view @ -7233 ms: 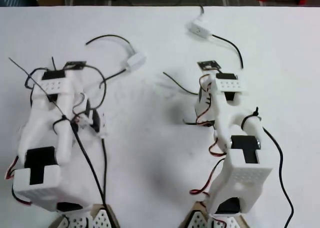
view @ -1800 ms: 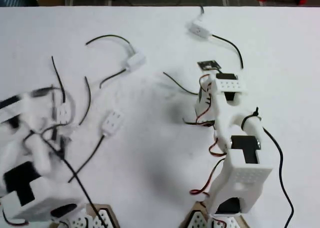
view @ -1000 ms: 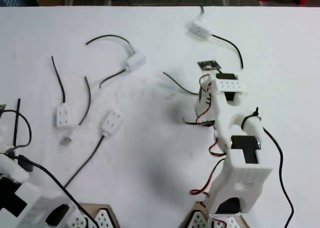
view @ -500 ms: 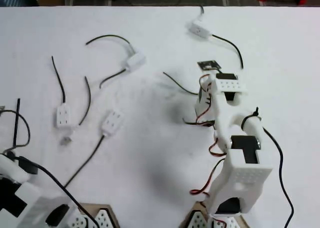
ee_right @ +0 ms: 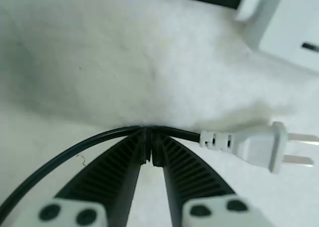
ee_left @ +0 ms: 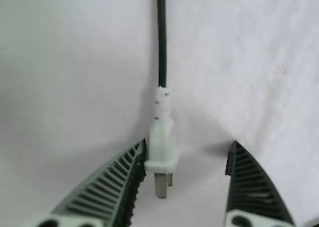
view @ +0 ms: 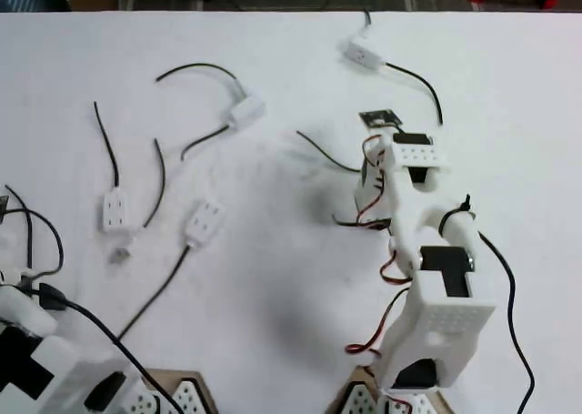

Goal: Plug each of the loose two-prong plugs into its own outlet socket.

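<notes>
Swung back from mid-table, the left arm (view: 41,364) now sits at the white worktop's (view: 291,287) near-left corner, and the right arm (view: 432,296) has not shifted. One outlet socket (view: 114,209) and a second socket (view: 205,221) lie uncovered. The left gripper (ee_left: 187,152) gapes wide, holding nothing. A white plug (ee_left: 160,144) lies between its fingers, touching one. The right gripper (ee_right: 150,137) is closed, with a black cord (ee_right: 75,149) crossing its tips. That cord's plug (ee_right: 254,147) lies near a socket block (ee_right: 284,22).

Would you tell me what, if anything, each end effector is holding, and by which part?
The left end effector is open around a plug, holding nothing. The right end effector is shut at a black cord; whether it pinches it cannot be told.
</notes>
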{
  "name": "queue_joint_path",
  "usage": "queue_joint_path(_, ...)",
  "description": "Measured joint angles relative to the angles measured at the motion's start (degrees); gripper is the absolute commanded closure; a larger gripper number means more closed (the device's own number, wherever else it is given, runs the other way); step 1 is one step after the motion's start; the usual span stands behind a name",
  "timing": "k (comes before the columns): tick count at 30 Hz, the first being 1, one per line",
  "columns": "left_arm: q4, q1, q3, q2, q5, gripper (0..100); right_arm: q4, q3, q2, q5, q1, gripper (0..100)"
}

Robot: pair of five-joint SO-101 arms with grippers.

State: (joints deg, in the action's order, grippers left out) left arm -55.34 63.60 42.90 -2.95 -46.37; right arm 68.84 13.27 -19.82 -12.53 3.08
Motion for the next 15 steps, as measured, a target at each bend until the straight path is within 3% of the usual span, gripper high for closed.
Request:
queue_joint_path(10,0.4,0.1,0.0,0.0,0.5,74,0.0,0.0,0.0,0.0,0.0,97.7)
queue_joint_path(15,0.7,0.1,-0.7,0.0,5.7,74,0.0,0.0,0.0,0.0,0.0,97.7)
